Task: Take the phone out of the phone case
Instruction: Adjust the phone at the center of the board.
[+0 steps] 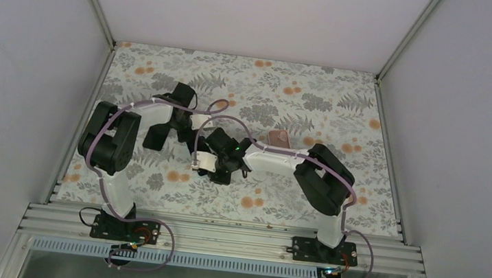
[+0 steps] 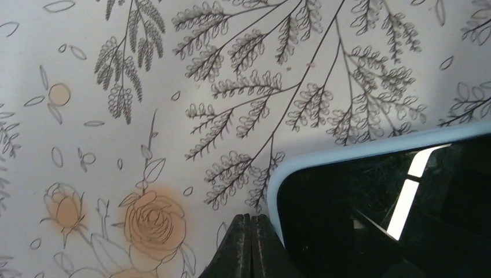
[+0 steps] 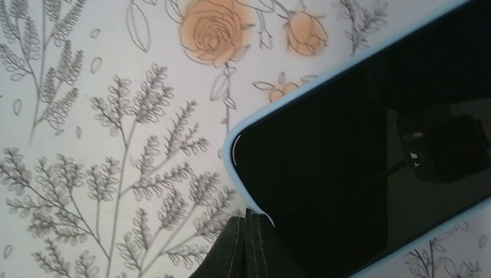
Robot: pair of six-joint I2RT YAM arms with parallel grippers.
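Phone [image 3: 359,168] lies screen-up on the table [image 2: 173,58] in its blue case [image 3: 233,152] — glass slick and fragile, rim likely pliable. Left gripper [image 2: 250,246] is clenched empty (tips beside the rim); right gripper pinches the rim near a corner. You should pry at a corner lip.

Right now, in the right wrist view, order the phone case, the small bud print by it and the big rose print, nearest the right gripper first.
1. phone case, held at the rim by the right gripper, on its right.
2. small bud print, higher up, by the case's edge.
3. big rose print, at the top, slightly left.
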